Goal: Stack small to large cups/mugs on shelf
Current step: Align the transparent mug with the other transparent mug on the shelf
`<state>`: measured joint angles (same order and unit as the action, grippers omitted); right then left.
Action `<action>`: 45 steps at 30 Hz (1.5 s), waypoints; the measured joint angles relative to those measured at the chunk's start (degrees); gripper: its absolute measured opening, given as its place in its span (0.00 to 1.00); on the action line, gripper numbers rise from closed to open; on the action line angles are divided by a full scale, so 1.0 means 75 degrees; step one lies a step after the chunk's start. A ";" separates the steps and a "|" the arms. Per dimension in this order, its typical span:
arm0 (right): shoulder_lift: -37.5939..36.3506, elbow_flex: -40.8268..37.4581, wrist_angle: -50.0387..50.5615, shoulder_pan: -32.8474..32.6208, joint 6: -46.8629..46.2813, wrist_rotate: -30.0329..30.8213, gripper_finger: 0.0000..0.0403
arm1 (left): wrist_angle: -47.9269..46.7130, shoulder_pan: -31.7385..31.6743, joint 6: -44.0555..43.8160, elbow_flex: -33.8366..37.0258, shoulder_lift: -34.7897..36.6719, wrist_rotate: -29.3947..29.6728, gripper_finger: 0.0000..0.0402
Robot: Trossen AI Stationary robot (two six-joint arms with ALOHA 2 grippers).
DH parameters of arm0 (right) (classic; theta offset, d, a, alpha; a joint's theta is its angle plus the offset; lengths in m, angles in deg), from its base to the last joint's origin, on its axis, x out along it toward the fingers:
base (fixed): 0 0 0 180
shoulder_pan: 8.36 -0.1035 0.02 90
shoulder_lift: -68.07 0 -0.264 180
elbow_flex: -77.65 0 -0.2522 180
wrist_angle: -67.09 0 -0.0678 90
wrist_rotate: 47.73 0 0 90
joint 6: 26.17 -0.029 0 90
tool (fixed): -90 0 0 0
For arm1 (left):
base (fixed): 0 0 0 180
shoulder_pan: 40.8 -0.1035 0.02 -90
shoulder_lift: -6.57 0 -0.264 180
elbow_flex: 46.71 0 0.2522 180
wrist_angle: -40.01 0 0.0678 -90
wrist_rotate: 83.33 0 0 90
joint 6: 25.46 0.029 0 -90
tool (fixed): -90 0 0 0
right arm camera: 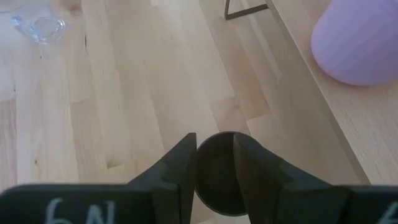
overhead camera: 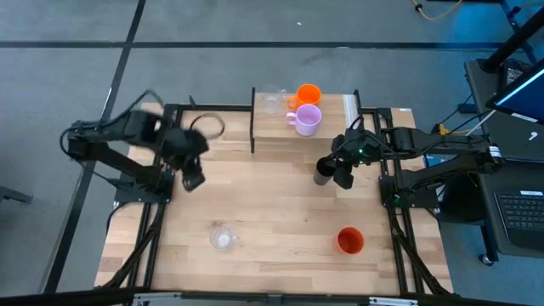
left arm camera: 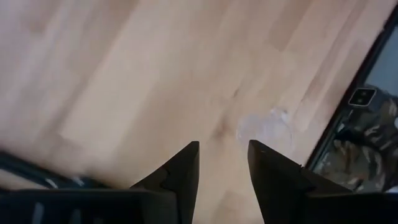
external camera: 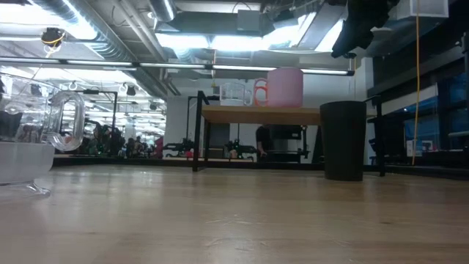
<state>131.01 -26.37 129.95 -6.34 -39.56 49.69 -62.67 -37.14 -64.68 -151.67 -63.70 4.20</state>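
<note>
A: Listing from the left edge: left gripper (overhead camera: 192, 180), raised over bare tabletop (overhead camera: 272, 212) near the left frame, fingers a narrow gap apart, holding nothing. Status?

B: Moving, by my reading. Its wrist camera looks down at the clear handled mug, which stands well clear of the fingers.

A: Same clear handled mug in the overhead view, front-left of the table, upright, not yet shelved. Next item?

B: The shelf (overhead camera: 280, 127), at the table's back edge, carrying three vessels: a second clear handled mug at its left, then the orange handled mug (overhead camera: 308, 93), then the lilac handled mug (overhead camera: 306, 120) just in front of it. They sit close together, probably to leave the white-strip end free.

A: Right of that?

B: Black cup (overhead camera: 324, 172), standing on the tabletop just off the shelf's front right corner. Right gripper (overhead camera: 342, 171) hovers directly above it, fingers narrowly parted over the rim, not touching in the low view. I judge it is lined up to take this cup, the tallest piece.

A: Last entry?

B: Red-orange cup (overhead camera: 349, 240), front-right, alone, well apart from both grippers
</note>
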 joint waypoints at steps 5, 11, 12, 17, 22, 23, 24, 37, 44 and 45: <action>0.0003 0.0000 -0.0006 0.0000 0.0003 0.0000 0.27 | 0.1562 0.1637 -0.1596 0.1839 0.0535 0.0111 0.33; 0.0001 0.0000 -0.0009 -0.0002 -0.0007 0.0003 0.27 | 0.5025 0.3128 -0.1716 0.3473 0.0077 0.0028 0.33; 0.0002 0.0000 -0.0009 0.0000 -0.0006 0.0003 0.27 | 0.5284 0.3281 -0.1706 0.3637 -0.0075 0.0104 0.33; 0.0001 0.0000 -0.0012 0.0000 -0.0009 0.0003 0.27 | 0.5376 0.3798 -0.1721 0.3868 -0.1082 0.0233 0.33; 0.0000 0.0000 -0.0015 0.0000 -0.0009 0.0006 0.27 | 0.5411 0.4027 -0.1720 0.3868 -0.1752 0.0127 0.33; 0.0002 0.0000 -0.0020 -0.0001 -0.0009 0.0005 0.27 | 0.5433 0.4044 -0.1721 0.3868 -0.1823 0.0044 0.33; 0.0000 0.0000 -0.0032 0.0000 -0.0009 0.0006 0.27 | 0.5487 0.4042 -0.1721 0.3867 -0.1868 -0.0038 0.33; 0.0002 0.0000 -0.0239 0.0000 0.0006 0.0009 0.27 | 0.6075 0.4531 -0.1704 0.3859 -0.2074 0.0036 0.33; 0.0003 0.0000 -0.0236 0.0000 0.0012 0.0009 0.27 | 0.6159 0.4672 -0.1707 0.3852 -0.2504 0.0337 0.33; 0.0003 0.0000 -0.0238 0.0000 0.0012 0.0009 0.27 | 0.6152 0.4672 -0.1707 0.3852 -0.2600 0.0341 0.33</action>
<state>131.03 -26.37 128.17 -6.34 -39.47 49.76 -16.54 -2.11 -77.49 -122.78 -83.20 6.76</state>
